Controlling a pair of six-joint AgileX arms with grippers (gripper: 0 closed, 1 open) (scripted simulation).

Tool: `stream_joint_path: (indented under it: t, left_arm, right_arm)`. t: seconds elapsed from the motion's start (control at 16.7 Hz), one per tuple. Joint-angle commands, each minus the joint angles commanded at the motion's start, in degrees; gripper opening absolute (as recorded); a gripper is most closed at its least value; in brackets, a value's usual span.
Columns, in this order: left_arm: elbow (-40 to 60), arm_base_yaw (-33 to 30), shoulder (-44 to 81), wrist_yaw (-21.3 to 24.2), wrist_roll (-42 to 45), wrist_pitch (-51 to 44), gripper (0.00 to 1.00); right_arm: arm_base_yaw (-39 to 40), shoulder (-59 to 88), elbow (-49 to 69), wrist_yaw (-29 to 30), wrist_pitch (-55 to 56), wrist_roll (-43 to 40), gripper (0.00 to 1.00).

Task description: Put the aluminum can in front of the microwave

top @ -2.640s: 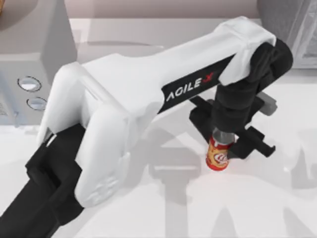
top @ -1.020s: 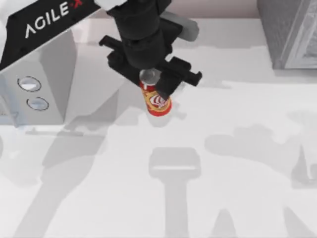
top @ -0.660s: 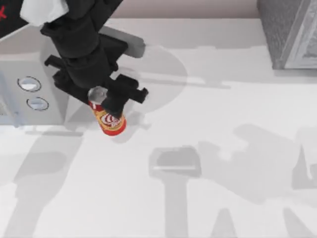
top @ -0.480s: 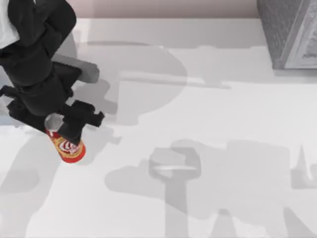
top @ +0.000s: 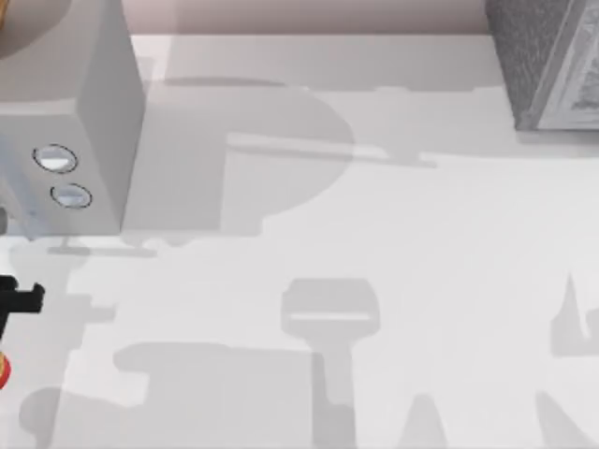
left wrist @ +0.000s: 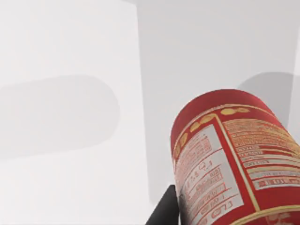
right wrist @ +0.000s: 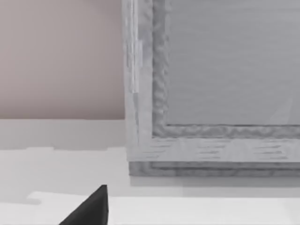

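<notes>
The aluminum can [left wrist: 234, 159] is red with a white label panel and looms close in the left wrist view. A black finger [left wrist: 164, 213] presses against its side. In the top view just a red sliver of the can [top: 3, 374] shows at the far left edge, below a black part of my left gripper [top: 14, 299], which is shut on it. The microwave [top: 84, 103], pale grey with two round dials [top: 54, 159], stands at the back left. The can is on the near side of its dial panel. I cannot tell whether the can touches the table.
A darker speckled grey box [top: 547, 65] stands at the back right, and it also shows close up in the right wrist view [right wrist: 211, 93]. A black part of my right gripper [right wrist: 91, 208] hangs near it. White tabletop [top: 356, 243] stretches between the two appliances.
My left arm has carried the can from the table's right-middle leftward and toward the near edge, past the microwave's dials, until it is almost out of the top view at the left edge.
</notes>
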Motion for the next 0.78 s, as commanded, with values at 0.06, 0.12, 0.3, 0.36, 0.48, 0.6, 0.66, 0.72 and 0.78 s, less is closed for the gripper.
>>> stream_joint_path:
  t: [0.06, 0.12, 0.3, 0.36, 0.48, 0.6, 0.66, 0.72, 0.78]
  left_arm:
    - [-0.32, 0.31, -0.30, -0.15, -0.23, 0.18, 0.00]
    - [-0.32, 0.31, -0.30, -0.15, -0.23, 0.18, 0.00]
    - [-0.23, 0.08, -0.04, -0.13, -0.06, 0.03, 0.00]
    - [-0.41, 0.11, -0.06, -0.13, -0.08, 0.23, 0.00]
    - [-1.02, 0.21, 0.01, -0.14, -0.12, 1.04, 0.00]
    - [-1.61, 0.30, 0.06, -0.15, -0.16, 1.86, 0.00]
    - [-1.84, 0.35, 0.13, -0.15, -0.18, 2.13, 0.00]
    - [-1.84, 0.35, 0.13, -0.15, -0.18, 2.13, 0.00]
    - [-1.84, 0.35, 0.13, -0.15, -0.18, 2.13, 0.00]
  right_arm:
    - [0.00, 0.00, 0.00, 0.00, 0.00, 0.00, 1.00]
    - [0.00, 0.00, 0.00, 0.00, 0.00, 0.00, 1.00]
    - [0.00, 0.00, 0.00, 0.00, 0.00, 0.00, 1.00]
    - [0.00, 0.00, 0.00, 0.00, 0.00, 0.00, 1.00]
    - [0.00, 0.00, 0.00, 0.00, 0.00, 0.00, 1.00]
    - [0.00, 0.00, 0.00, 0.00, 0.00, 0.00, 1.00]
    - [0.00, 0.00, 0.00, 0.00, 0.00, 0.00, 1.00]
    - [0.00, 0.00, 0.00, 0.00, 0.00, 0.00, 1.00]
    - [0.00, 0.00, 0.00, 0.00, 0.00, 0.00, 1.00]
